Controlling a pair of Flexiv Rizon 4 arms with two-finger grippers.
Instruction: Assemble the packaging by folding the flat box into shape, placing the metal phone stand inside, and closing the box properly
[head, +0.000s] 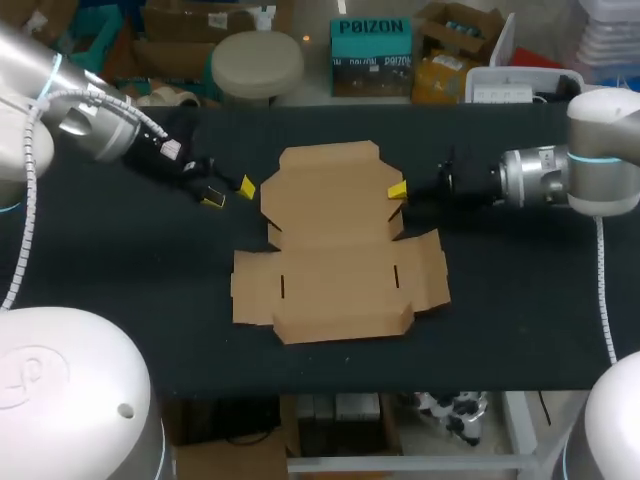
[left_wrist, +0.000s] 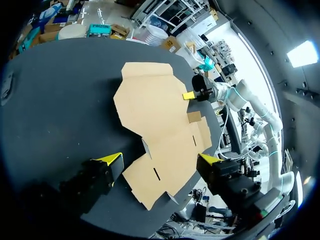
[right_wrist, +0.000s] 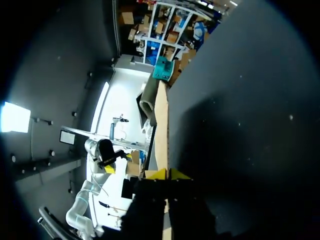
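Head view: the flat box (head: 335, 240) lies unfolded in the middle of the black table (head: 520, 300), and its panels and flaps lie spread out on the cloth.
Left gripper (head: 229, 193): it comes in from the left side and is just beside the left edge of the box's far panel, not touching it. Its jaws are spread wide and nothing is between them.
Right gripper (head: 398, 190): it comes in from the right side and stands at the right edge of the same far panel. One yellow tip lies on the cardboard edge.
Left wrist view: the flat box (left_wrist: 155, 115) lies ahead of the left gripper (left_wrist: 160, 160), and its near corner shows between the two wide-apart fingers. Beyond the box, the right gripper (left_wrist: 189, 95) meets the far edge of the cardboard.
Right wrist view: the right gripper (right_wrist: 169, 174) has its two yellow tips almost together, and the thin edge of the flat box (right_wrist: 161, 125) runs out from between them, so the jaws pinch the cardboard. The left gripper (right_wrist: 109, 167) shows on the other side of the box.
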